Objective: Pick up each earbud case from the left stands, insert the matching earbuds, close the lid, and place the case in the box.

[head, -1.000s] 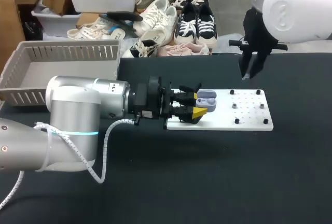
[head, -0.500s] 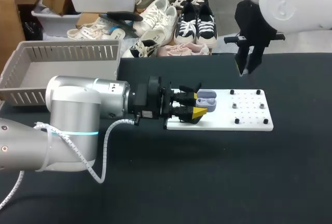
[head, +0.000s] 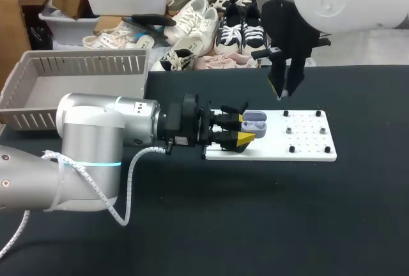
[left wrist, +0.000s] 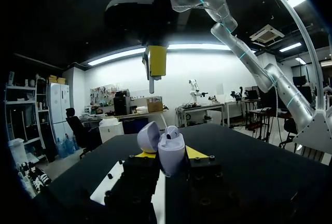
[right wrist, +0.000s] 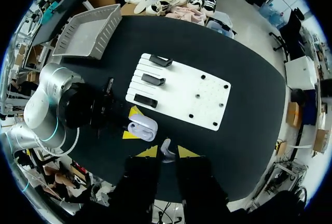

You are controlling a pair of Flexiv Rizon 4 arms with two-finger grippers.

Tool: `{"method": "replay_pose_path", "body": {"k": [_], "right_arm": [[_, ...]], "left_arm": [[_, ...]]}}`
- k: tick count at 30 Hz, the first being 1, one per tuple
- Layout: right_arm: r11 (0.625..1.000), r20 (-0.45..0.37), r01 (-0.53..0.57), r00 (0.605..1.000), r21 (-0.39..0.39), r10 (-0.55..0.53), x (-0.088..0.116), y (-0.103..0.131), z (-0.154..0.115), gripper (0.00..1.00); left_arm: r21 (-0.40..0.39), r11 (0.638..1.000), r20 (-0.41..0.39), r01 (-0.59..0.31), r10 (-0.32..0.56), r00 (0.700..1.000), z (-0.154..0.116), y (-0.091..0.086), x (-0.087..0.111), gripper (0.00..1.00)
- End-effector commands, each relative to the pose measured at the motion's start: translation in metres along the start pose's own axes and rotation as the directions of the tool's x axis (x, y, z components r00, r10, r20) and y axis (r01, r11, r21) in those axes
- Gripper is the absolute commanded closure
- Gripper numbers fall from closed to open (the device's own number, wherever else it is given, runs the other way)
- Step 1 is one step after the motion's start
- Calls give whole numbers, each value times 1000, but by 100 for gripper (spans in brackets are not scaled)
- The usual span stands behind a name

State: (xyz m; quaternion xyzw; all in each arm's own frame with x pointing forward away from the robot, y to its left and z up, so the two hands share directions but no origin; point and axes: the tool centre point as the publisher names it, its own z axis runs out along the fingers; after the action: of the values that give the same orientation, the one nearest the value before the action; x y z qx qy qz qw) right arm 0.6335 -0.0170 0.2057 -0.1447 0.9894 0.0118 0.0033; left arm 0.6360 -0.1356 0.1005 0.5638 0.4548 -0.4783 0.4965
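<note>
Left fingers (head: pixel 245 138) clamp an open lavender earbud case (head: pixel 254 121) at the white stand board's (head: pixel 307 142) left edge. Right fingers (head: pixel 278 83), pinching an earbud (right wrist: pixel 166 149), hang above its rear edge.

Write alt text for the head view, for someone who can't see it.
The left gripper holds an open lavender earbud case at the left end of a white board on a black table. The right gripper hangs above the table near the board's far edge. A grey basket sits at the back left.
</note>
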Motion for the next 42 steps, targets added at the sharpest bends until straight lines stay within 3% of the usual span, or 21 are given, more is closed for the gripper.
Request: {"method": "replay_pose_path", "body": {"k": [1, 18, 23, 24, 37, 42], "right_arm": [[1000, -2, -18, 1000, 13, 18, 4, 14, 4, 100], [994, -1, -113, 994, 15, 113, 13, 65, 20, 100], [984, 18, -176, 984, 37, 175, 10, 64, 29, 100], [984, 26, -177, 984, 11, 177, 11, 63, 30, 100], [984, 26, -177, 984, 11, 177, 11, 63, 30, 100], [988, 54, -154, 987, 5, 153, -2, 69, 35, 100]], "left_arm": [[-2, 1000, -1, 0, 0, 1000, 0, -1, 0, 100], [-2, 1000, -1, 0, 0, 1000, 0, -1, 0, 100], [-2, 1000, -1, 0, 0, 1000, 0, -1, 0, 100], [-2, 1000, -1, 0, 0, 1000, 0, -1, 0, 100], [-2, 1000, -1, 0, 0, 1000, 0, -1, 0, 100], [-2, 1000, -1, 0, 0, 1000, 0, -1, 0, 100]]}}
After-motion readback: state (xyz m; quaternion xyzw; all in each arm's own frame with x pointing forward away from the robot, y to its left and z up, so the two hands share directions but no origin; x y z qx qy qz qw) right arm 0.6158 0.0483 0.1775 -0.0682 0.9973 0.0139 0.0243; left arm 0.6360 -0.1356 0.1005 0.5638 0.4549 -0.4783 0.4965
